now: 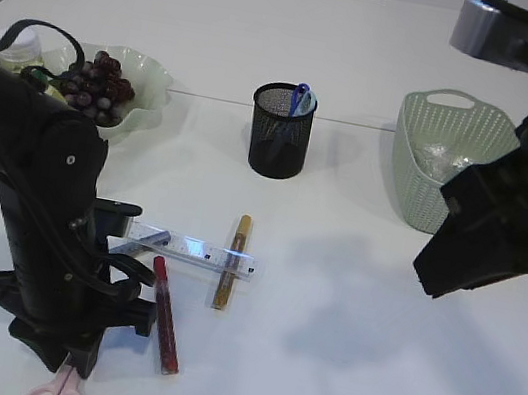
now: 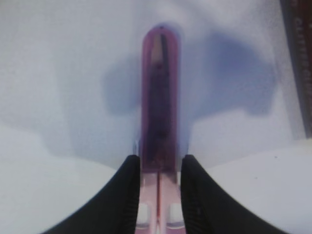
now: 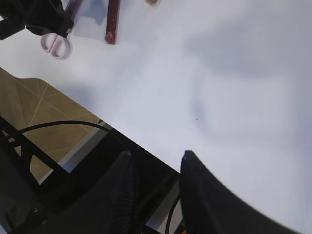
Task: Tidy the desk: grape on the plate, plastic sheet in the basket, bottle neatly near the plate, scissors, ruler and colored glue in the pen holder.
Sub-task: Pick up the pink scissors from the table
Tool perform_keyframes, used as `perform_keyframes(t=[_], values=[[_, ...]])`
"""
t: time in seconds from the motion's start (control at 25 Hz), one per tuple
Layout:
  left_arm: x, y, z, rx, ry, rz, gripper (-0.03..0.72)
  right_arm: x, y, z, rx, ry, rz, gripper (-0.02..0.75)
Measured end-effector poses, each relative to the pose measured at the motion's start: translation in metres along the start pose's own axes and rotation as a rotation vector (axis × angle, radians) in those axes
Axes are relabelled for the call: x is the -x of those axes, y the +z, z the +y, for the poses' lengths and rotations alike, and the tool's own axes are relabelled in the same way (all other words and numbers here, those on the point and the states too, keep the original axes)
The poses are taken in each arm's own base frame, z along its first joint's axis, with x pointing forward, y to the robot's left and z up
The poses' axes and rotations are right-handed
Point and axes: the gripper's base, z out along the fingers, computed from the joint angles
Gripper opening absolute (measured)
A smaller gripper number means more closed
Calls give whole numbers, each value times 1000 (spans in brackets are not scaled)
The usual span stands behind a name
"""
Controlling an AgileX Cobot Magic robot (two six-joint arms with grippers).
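In all three views the pink plastic-handled scissors (image 2: 159,97) is seen pinched by the left pincer (image 2: 158,187); the right pincer (image 3: 153,190) is spread, empty, at lower centre.

Plate (image 1: 153,73) sits back left with the grapes (image 1: 95,85) on it, bottle (image 1: 17,48) just left of the plate. Pen holder (image 1: 280,131) is in the middle, basket (image 1: 443,157) off to its right. Nearer the front, the ruler (image 1: 196,249) lies crosswise with one glue stick (image 1: 231,261) across it and another (image 1: 165,315) just in front to the left. Scissors (image 1: 60,388) are at the front left edge, under the left arm.
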Motion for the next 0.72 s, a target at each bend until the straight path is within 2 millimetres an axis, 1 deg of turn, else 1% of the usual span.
perform_keyframes(t=[0.72], values=[[2, 0, -1, -16, -25, -23, 225, 0, 0, 0, -1, 0, 0, 273]])
